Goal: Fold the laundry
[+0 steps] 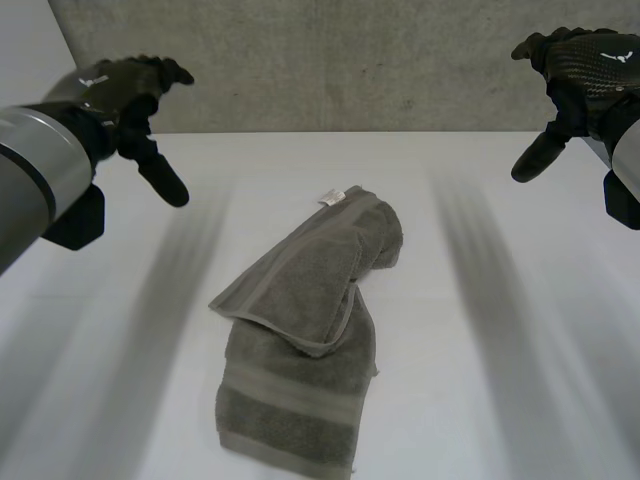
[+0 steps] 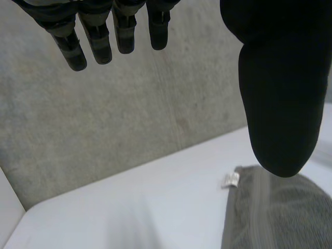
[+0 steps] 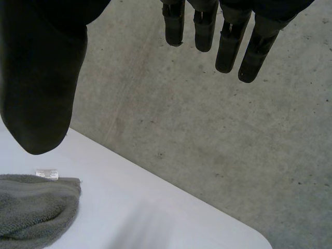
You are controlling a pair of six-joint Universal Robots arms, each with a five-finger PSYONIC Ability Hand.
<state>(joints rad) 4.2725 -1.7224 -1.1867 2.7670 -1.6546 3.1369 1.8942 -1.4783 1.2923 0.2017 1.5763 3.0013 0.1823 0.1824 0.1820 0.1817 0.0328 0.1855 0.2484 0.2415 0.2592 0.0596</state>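
Hovering wide, empty: left robot hand (image 1: 130, 95), right robot hand (image 1: 575, 70); crumpled grey-green terry towel (image 1: 300, 340) is probably needing flattening first.

The left arm (image 1: 30, 170) is cased in smooth grey, with a black block (image 1: 75, 220) fixed beneath. The left hand (image 1: 125, 95) and right hand (image 1: 585, 65) are clad in black, each marked by a small white emblem (image 1: 97, 79). The fingers (image 2: 101, 46) are ribbed, the thumbs (image 2: 280, 104) broad and rounded.

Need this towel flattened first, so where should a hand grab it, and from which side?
Probably the corner of the towel sticking out toward the left hand, approached from that side: it lies on top, hem exposed, free to peel back.
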